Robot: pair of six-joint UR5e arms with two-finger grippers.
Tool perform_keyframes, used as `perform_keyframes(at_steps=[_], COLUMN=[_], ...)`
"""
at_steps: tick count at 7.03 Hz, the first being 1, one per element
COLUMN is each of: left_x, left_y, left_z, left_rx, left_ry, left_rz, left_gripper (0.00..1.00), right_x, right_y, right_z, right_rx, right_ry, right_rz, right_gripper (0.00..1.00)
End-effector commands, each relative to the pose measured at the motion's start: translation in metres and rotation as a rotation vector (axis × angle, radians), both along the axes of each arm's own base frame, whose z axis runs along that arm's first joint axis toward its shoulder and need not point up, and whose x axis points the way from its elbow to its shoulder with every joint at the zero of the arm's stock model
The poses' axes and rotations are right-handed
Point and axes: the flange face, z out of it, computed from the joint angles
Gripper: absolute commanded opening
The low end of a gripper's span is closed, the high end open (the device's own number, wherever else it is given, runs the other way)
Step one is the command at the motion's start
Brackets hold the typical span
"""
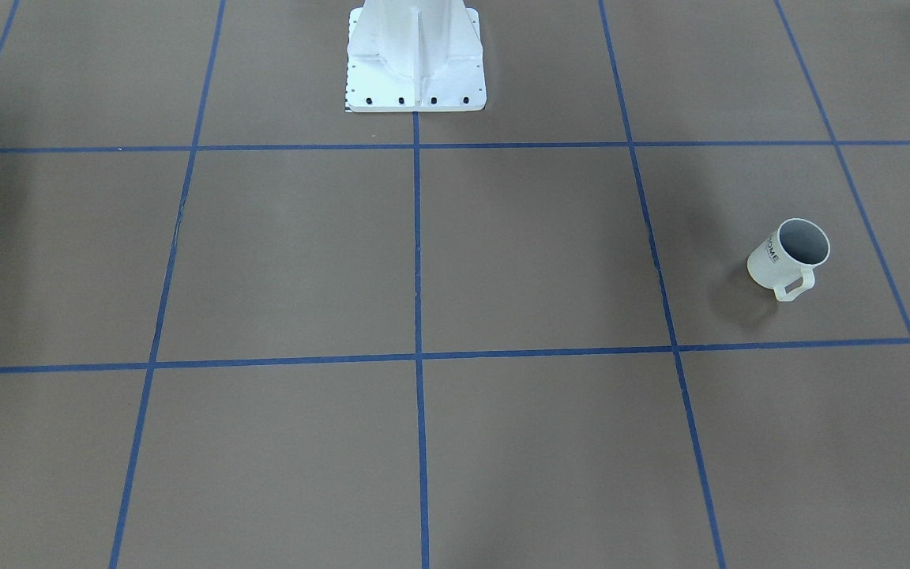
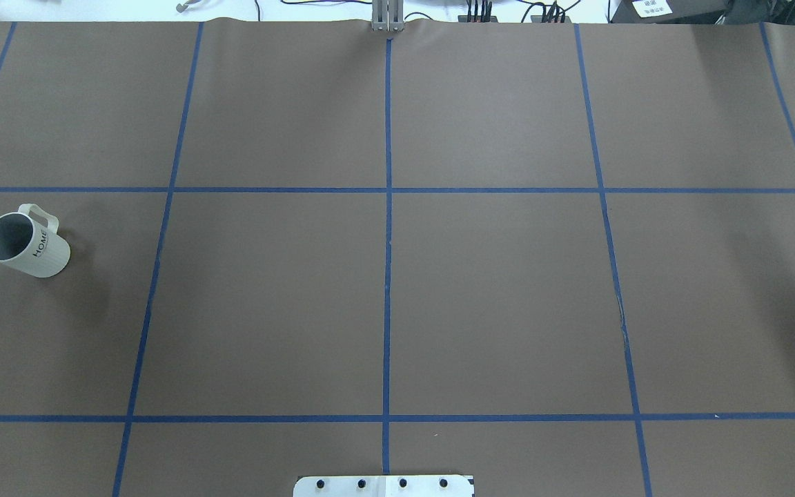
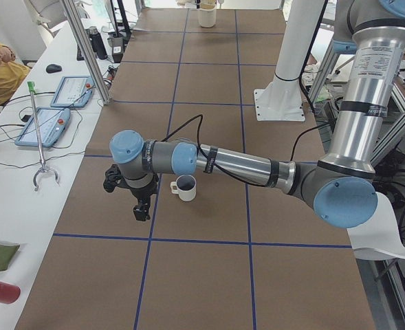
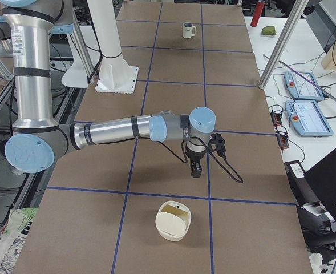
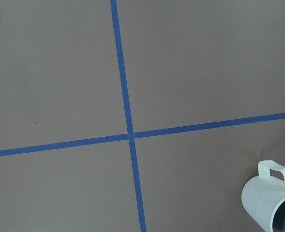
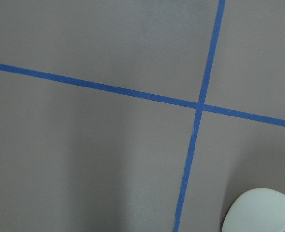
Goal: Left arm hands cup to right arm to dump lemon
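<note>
The white HOME mug (image 2: 25, 241) is standing upright on the brown desk (image 2: 494, 290). The left claw (image 3: 141, 210) is hanging near the mug, the right claw (image 4: 195, 168) well apart from it; can't tell whether either is spread or closed

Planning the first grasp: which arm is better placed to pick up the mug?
Left. The cup stands far to the robot's left, close to the left gripper; the right gripper hangs at the opposite end.
</note>
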Motion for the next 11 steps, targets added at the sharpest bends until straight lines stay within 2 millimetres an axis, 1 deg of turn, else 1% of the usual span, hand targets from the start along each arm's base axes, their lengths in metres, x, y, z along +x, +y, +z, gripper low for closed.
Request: perform_keyframes(at_steps=[1, 2, 3, 4, 6, 9, 11], left_x=[0.001, 0.000, -0.001, -0.001, 0.002, 0.003, 0.003], left_y=[0.001, 0.005, 0.027, 0.032, 0.025, 0.026, 0.028], left_z=[-0.014, -0.017, -0.019, -0.025, -0.029, -0.037, -0.033], left_rx=[0.020, 0.030, 0.052, 0.068, 0.069, 0.087, 0.081], left_ry=[0.000, 0.002, -0.005, -0.015, -0.009, -0.004, -0.006], left_rz=[-0.003, -0.005, -0.003, -0.005, -0.002, 0.002, 0.002], left_gripper=[1.00, 1.00, 1.00, 1.00, 1.00, 1.00, 1.00], right_x=[-0.001, -0.001, 0.001, 0.001, 0.000, -0.001, -0.002], right_y=[-0.011, -0.004, 0.005, 0.006, -0.003, -0.006, -0.007], right_z=[-0.022, -0.015, -0.010, -0.025, -0.033, -0.037, -0.037], right_rx=[0.029, 0.029, 0.030, 0.062, 0.072, 0.077, 0.074], right_ry=[-0.017, -0.017, -0.013, -0.012, -0.017, -0.021, -0.021], right_rz=[0.000, -0.002, -0.009, -0.010, -0.002, 0.000, -0.001], right_gripper=[1.00, 1.00, 1.00, 1.00, 1.00, 1.00, 1.00])
